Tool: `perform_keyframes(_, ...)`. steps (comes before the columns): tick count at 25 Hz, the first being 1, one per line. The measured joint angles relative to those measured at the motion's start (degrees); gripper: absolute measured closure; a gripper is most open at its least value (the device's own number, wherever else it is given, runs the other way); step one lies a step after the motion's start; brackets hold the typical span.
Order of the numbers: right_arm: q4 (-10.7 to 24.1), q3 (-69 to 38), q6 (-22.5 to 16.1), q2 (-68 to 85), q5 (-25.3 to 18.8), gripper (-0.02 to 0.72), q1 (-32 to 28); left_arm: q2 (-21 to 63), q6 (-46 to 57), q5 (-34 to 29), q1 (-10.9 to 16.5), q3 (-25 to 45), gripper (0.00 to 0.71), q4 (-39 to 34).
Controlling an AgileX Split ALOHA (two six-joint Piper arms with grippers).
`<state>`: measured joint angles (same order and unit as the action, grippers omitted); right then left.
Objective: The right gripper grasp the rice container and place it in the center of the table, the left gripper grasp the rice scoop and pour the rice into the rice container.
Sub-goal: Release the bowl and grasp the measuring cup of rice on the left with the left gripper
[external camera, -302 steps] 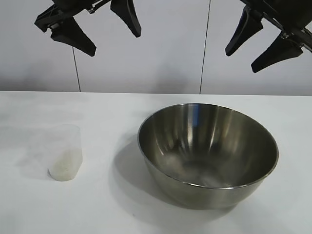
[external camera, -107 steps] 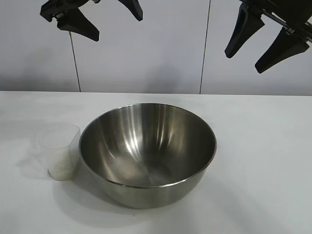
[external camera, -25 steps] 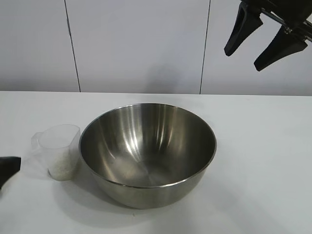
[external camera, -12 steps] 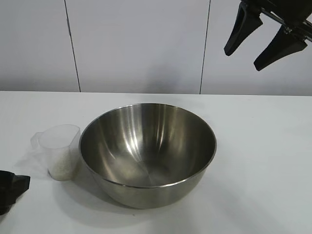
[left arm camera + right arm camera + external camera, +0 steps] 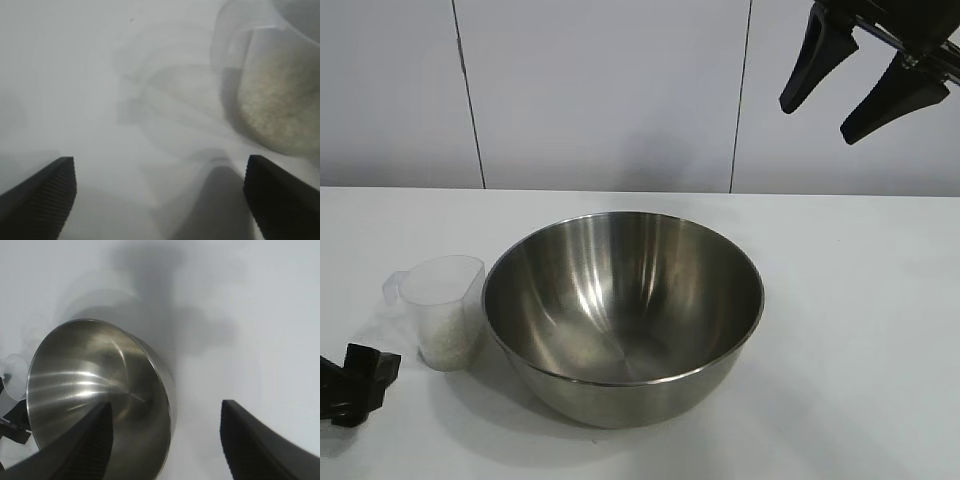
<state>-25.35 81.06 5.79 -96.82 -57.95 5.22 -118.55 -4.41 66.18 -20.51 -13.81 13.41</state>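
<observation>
Pale panelled wall (image 5: 610, 95) with dark vertical seams, seemingly evenly lit.

Exterior camera angled down, facing wall across table (image 5: 880, 300), wrist cameras looking down close, bowl (image 5: 623, 310) shared by 2 views
</observation>
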Motion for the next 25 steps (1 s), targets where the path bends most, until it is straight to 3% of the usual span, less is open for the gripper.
perform_keyframes(25, 0.1, 0.0, 0.0, 0.0, 0.3, 0.27, 0.0, 0.0, 0.5, 0.0, 0.0, -8.0, 0.053, 1.1)
